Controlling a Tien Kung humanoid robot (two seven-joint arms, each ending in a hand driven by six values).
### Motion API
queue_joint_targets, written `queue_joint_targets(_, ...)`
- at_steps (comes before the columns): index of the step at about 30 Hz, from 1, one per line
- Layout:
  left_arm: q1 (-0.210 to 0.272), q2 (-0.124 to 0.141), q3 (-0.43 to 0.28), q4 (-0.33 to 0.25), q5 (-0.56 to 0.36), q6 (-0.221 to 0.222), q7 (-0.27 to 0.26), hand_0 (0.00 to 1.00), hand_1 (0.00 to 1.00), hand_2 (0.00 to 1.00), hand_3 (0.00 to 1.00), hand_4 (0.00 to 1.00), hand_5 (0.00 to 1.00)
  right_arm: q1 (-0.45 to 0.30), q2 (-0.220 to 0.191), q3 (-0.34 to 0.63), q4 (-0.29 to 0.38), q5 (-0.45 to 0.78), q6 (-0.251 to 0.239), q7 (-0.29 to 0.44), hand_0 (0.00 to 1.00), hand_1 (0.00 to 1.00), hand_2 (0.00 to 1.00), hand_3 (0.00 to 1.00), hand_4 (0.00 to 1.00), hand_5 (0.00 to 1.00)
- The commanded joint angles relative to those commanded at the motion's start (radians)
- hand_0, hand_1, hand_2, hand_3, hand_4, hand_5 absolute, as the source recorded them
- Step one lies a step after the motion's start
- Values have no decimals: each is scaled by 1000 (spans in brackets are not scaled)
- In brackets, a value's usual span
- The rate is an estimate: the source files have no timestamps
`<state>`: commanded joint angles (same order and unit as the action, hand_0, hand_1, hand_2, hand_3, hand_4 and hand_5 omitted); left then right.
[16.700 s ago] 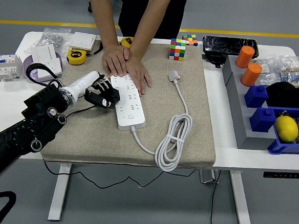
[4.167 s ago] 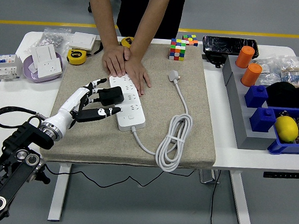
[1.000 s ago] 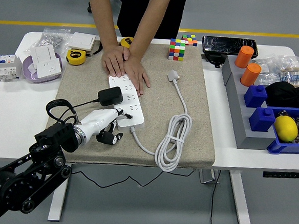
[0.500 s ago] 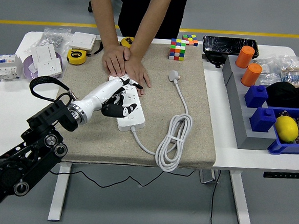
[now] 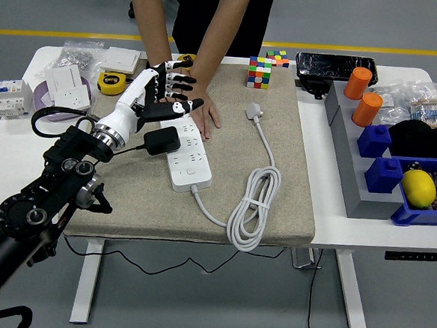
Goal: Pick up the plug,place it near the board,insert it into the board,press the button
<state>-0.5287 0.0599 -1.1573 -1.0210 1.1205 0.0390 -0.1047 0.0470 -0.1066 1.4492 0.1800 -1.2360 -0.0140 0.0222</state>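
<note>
One step seems left: with my left hand spread and empty above the person's hands and the plug seated in the board, I must press the button.

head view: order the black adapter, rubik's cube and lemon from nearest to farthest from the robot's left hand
From the left hand:
1. black adapter, just below the hand, plugged into the power strip.
2. rubik's cube, at the mat's far edge, right of the hand.
3. lemon, in the blue bin far right.
</note>
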Motion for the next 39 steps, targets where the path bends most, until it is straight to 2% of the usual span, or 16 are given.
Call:
queue_joint_targets(3,-22,2,-9,71,-125,9,26,946,974,935,913,998,343,2,0,-4,0,5,0,2,971,897,834,844,998,998)
queue_joint_targets(4,-28,3,-5,91,-137,16,35,998,998,877,829,998,253,3,0,-5,0,6,0,2,971,896,834,844,998,998)
queue_joint_targets(9,-48,6,22,170,24,35,89,998,998,877,829,998,253,5,-1,-4,0,4,-1,1,971,896,834,844,998,998)
queue_joint_targets(10,-51,6,30,184,62,32,97,998,998,781,766,998,160,6,-1,-4,0,2,-1,0,971,895,833,844,998,998)
queue_joint_targets(14,-62,12,70,225,221,0,128,998,998,781,766,998,160,7,-4,-6,0,2,-1,0,971,895,833,844,998,998)
queue_joint_targets(15,-63,13,81,232,261,-9,134,998,998,781,766,998,160,7,-4,-6,0,1,-1,0,971,895,833,844,998,998)
queue_joint_targets(16,-64,14,93,238,294,-17,139,998,926,700,719,998,173,7,-5,-8,0,2,-1,0,972,895,833,844,998,998)
queue_joint_targets(21,-61,10,113,246,446,-18,149,998,926,700,719,998,173,5,-5,-8,0,1,-1,0,972,895,833,844,998,998)
queue_joint_targets(22,-60,9,115,249,477,-13,150,977,764,517,566,998,145,5,-5,-8,0,0,-1,0,971,894,833,844,998,998)
queue_joint_targets(24,-59,9,119,255,515,4,148,977,764,517,566,998,145,4,-5,-8,0,0,-1,-1,971,894,833,844,998,998)
queue_joint_targets(27,-56,8,121,264,542,31,141,977,764,517,566,998,145,4,-5,-10,0,1,-1,-1,971,894,833,844,998,998)
queue_joint_targets(28,-55,7,122,267,543,40,138,891,644,415,528,998,137,3,-5,-10,0,0,-1,-1,971,894,832,844,998,998)
queue_joint_targets(33,-54,6,123,276,540,70,126,891,644,415,528,998,137,5,-5,-11,0,1,-1,0,971,894,832,844,998,998)
queue_joint_targets(34,-54,6,123,277,540,74,125,810,552,378,514,887,132,5,-5,-12,0,3,-1,0,971,894,832,844,998,998)
queue_joint_targets(39,-54,5,125,284,506,93,111,810,552,378,514,887,132,6,-6,-12,0,4,-1,0,971,894,832,844,998,998)
